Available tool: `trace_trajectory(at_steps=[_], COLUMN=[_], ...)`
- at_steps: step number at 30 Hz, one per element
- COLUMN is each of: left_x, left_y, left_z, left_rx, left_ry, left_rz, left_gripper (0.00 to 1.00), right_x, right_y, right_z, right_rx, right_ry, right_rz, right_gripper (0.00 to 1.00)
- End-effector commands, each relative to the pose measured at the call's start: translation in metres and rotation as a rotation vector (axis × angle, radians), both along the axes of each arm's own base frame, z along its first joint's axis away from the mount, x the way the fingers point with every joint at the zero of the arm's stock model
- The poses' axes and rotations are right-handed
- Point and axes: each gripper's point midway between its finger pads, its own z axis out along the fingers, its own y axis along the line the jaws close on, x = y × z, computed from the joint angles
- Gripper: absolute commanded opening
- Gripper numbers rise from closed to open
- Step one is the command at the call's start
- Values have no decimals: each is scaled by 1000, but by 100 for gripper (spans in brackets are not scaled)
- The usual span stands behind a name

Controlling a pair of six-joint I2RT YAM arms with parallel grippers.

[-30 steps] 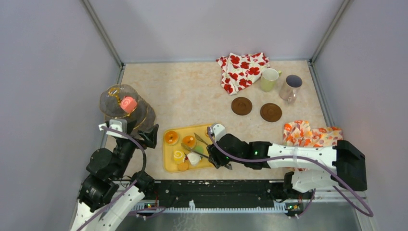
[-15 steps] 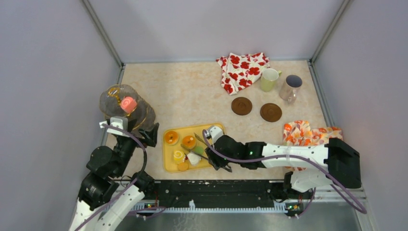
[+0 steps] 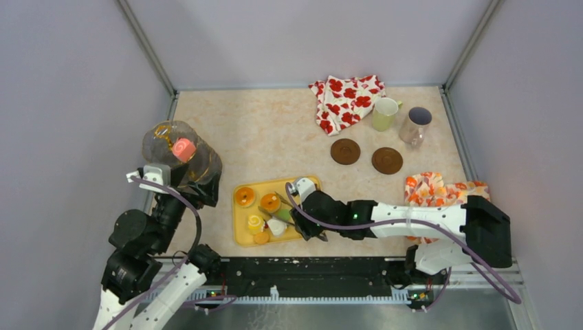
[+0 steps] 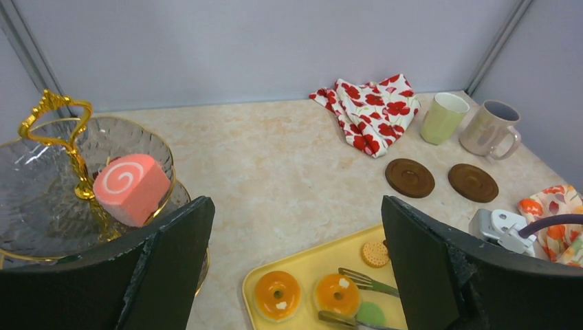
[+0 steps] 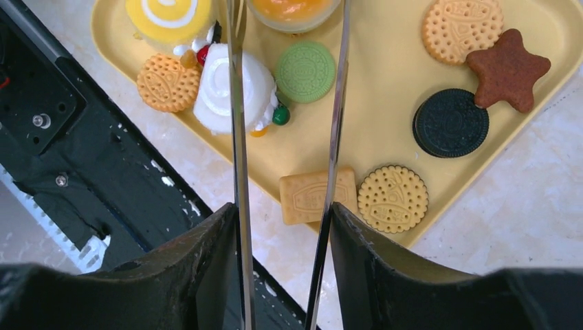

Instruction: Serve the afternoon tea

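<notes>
Steel tongs, pinched between the fingers of the right end effector, are straddling an orange tart on the yellow tray at the near edge of the table. The tips are lying either side of the tart, though whether they are touching it cannot be told from overhead. The left end effector is hanging spread wide and empty just beside the glass stand, where a pink roll is sitting on the upper plate. A second tart, a white roll, a green biscuit and other sweets are waiting on the tray. A pale mug and a grey mug are standing at the far right, near two coasters but not on them. The job in hand appears to be lifting the tart. Doing it well likely means closing slowly, since the long blades look springy and a round, smooth tart may squirt out sideways. Both tips should be meeting its sides low and level. The lift should be going straight up to clear the white roll and green biscuit just beside it. The carry to the stand should be steering wide of the gold handle and the pink roll.
</notes>
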Motion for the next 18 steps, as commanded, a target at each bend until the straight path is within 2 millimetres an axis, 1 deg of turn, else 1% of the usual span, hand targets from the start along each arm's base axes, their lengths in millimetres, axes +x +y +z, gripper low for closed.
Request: trace_trajectory(at_steps=[1, 3, 5, 8, 11, 18], left_x=[-2, -3, -5, -6, -8, -10], left_y=[6, 7, 5, 2, 2, 5], left_z=[38, 45, 49, 52, 54, 67], left_rx=[-20, -26, -32, -45, -52, -47], left_ry=[-71, -68, -65, -65, -69, -94], left_rz=[24, 23, 10, -11, -11, -4], left_gripper=[99, 99, 99, 99, 99, 99], right_x=[12, 14, 15, 14, 14, 15], right_y=[13, 13, 15, 18, 19, 22], right_z=[24, 23, 23, 22, 22, 35], right_rx=[26, 11, 9, 12, 7, 36], right_ry=[-35, -39, -44, -40, -36, -43], right_rz=[-23, -29, -26, -18, -16, -15], right_gripper=[52, 56, 56, 53, 52, 46])
